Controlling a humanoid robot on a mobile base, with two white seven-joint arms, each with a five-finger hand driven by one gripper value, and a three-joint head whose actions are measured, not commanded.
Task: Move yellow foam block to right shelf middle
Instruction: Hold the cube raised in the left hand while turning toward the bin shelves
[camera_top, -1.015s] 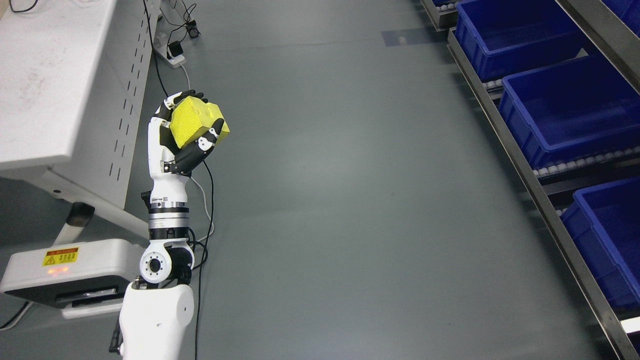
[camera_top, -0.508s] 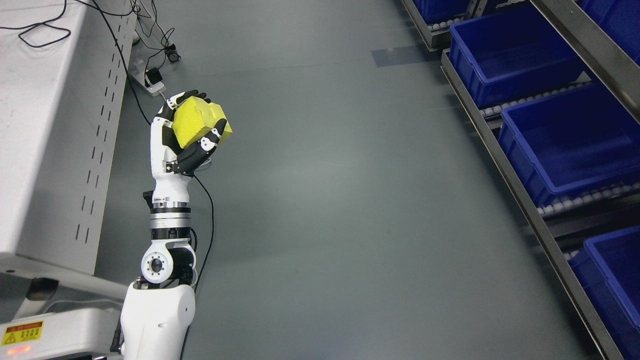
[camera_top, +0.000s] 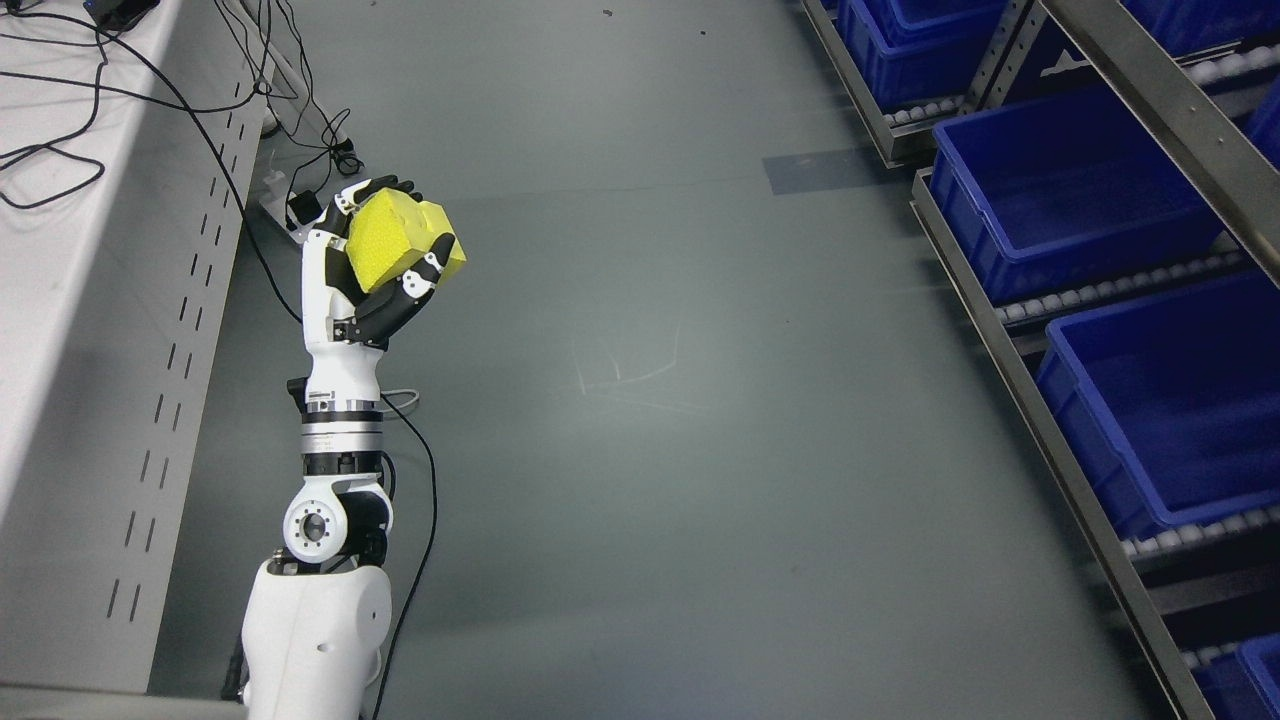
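Observation:
My left hand (camera_top: 375, 255) is raised upright at the left of the head view, its fingers curled around the yellow foam block (camera_top: 395, 245), which it holds above the grey floor. The shelf (camera_top: 1010, 330) stands along the right edge, with a steel frame, roller tracks and blue bins (camera_top: 1075, 190). The hand and block are far left of the shelf, apart from it. My right arm does not show.
A white table with a perforated side panel (camera_top: 110, 330) runs along the left edge, black cables (camera_top: 60, 100) lying on its top. A power strip and cables (camera_top: 300, 205) lie on the floor behind my hand. Open grey floor (camera_top: 680, 400) lies between table and shelf.
The whole picture has shifted, so the camera has moved: table and shelf bins slid down the frame. My left hand keeps the block in the same grasp and the same place in the picture.

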